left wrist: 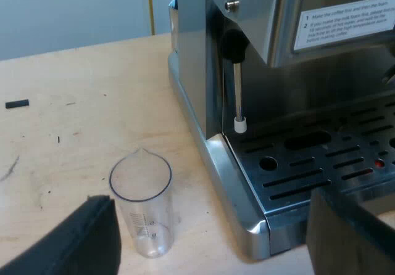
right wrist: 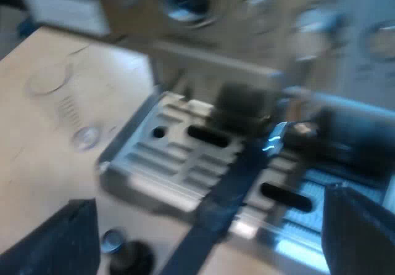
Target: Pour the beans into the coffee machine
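On the table (left wrist: 74, 102), just beside the corner of the espresso machine's (left wrist: 197, 53) drip tray (left wrist: 321, 158), the measuring glass (left wrist: 142, 207) stood upright, long axis vertical, seemingly empty. It lay just ahead of my left gripper (left wrist: 211, 225), nearer one finger, jaws spread wide. My right gripper (right wrist: 210, 225), likewise wide and holding nothing, hovered by the tray, farther off; I judged the left arm better placed.
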Available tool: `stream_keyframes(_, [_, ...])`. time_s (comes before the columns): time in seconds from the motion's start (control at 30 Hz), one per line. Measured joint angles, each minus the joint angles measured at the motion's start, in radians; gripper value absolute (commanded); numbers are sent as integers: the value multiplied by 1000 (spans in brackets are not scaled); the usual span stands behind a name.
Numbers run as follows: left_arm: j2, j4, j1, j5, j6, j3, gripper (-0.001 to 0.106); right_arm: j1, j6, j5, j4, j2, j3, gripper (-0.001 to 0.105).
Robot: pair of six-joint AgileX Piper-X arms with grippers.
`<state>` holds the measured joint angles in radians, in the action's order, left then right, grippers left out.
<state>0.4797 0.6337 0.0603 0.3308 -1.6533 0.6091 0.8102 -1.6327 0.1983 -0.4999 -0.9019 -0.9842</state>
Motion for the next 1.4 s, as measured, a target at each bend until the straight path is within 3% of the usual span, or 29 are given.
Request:
stream_keyframes(0.13, [0,0,-28,4,0,0,66,-149,-6,-80,-5,2,-5,79])
stream_keyframes(0.43, [0,0,-52,5,0,0,66,-379,-19,-112,-18,68,-5,79])
stream_keyframes(0.7, [0,8,-52,5,0,29,66,-576,-135,-105,-166,171,-6,79])
stream_keyframes(1.0, [-5,8,-52,5,-6,96,66,-788,-170,-127,-244,298,-6,79])
stream_keyframes(1.23, [-84,8,-52,5,-62,95,66,-817,-177,-136,-251,411,-6,79])
stream_keyframes(1.4, [-227,8,-52,5,-67,95,66,-817,-192,-136,-287,517,-6,79])
